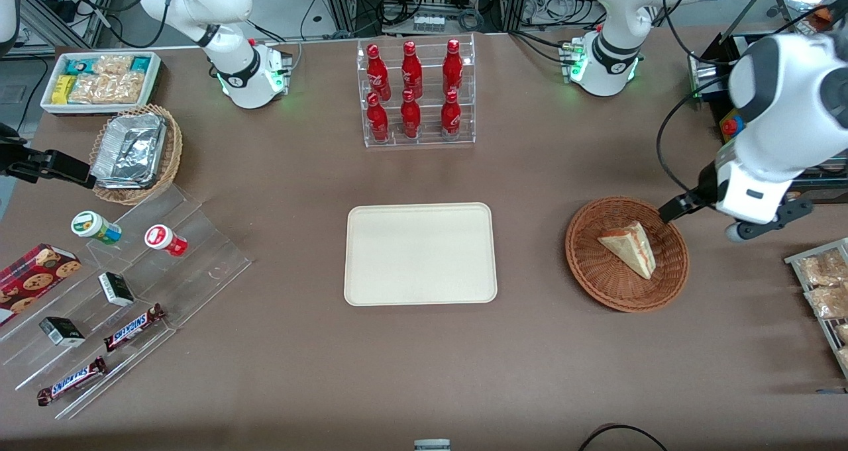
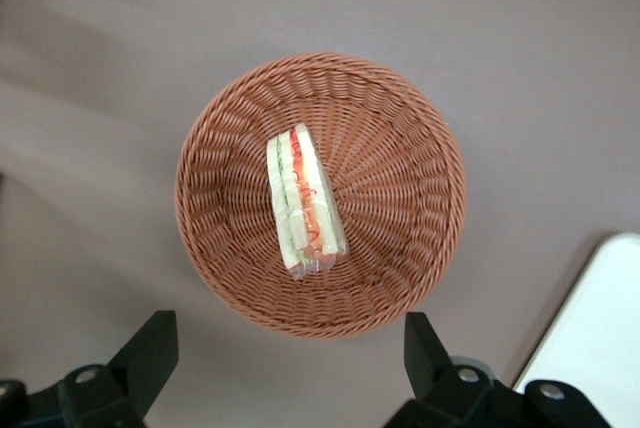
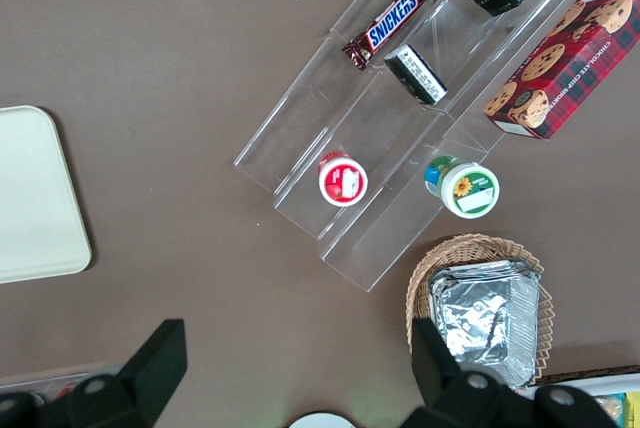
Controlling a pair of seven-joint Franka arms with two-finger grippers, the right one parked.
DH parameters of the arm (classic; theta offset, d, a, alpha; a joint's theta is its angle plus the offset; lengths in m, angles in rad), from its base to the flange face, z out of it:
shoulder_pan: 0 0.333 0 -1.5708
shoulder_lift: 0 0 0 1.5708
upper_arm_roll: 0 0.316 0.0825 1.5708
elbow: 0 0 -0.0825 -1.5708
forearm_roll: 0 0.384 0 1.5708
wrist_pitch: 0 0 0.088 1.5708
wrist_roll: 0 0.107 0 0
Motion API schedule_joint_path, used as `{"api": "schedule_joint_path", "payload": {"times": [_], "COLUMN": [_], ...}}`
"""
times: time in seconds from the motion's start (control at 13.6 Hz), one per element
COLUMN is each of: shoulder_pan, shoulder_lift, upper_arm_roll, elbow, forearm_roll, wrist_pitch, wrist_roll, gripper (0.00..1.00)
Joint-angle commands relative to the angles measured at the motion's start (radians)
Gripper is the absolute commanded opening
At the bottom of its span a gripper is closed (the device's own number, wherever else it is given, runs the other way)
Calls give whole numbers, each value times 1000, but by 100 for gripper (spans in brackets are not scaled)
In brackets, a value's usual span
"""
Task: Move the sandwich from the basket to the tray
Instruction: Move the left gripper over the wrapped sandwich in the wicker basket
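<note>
Robotics lab staged as snack shop: brown table (image 1: 530, 371), cable-strewn equipment racks (image 1: 424, 0), acrylic bottle rack (image 1: 416, 93), stepped acrylic shelf (image 1: 126, 305); gripper (image 2: 290, 368) above basket (image 2: 420, 248).

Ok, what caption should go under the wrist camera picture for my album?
Open gripper hovers above the sandwich lying in the basket.

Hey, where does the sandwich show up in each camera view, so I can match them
Front view: the sandwich lies in the basket, toward the working arm's end of the table.
Left wrist view: the sandwich lies mid-basket, the open gripper hovering above.
Right wrist view: not in it.
Shared landmark: the tray, whose corner shows beside the basket.
</note>
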Motion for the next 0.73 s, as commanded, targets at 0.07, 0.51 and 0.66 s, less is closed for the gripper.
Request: {"api": "schedule_joint_path", "payload": {"times": [0.07, 0.51, 0.66], "shoulder_pan": [-13, -23, -23], "shoulder_lift": [14, 94, 106], "upper_arm_roll": [0, 0, 0], "elbow": [-97, -221, -244], "forearm_roll": [22, 23, 23], "wrist_pitch": [120, 304, 333], "wrist_roll": [-173, -215, -215], "gripper": [100, 100, 100]}}
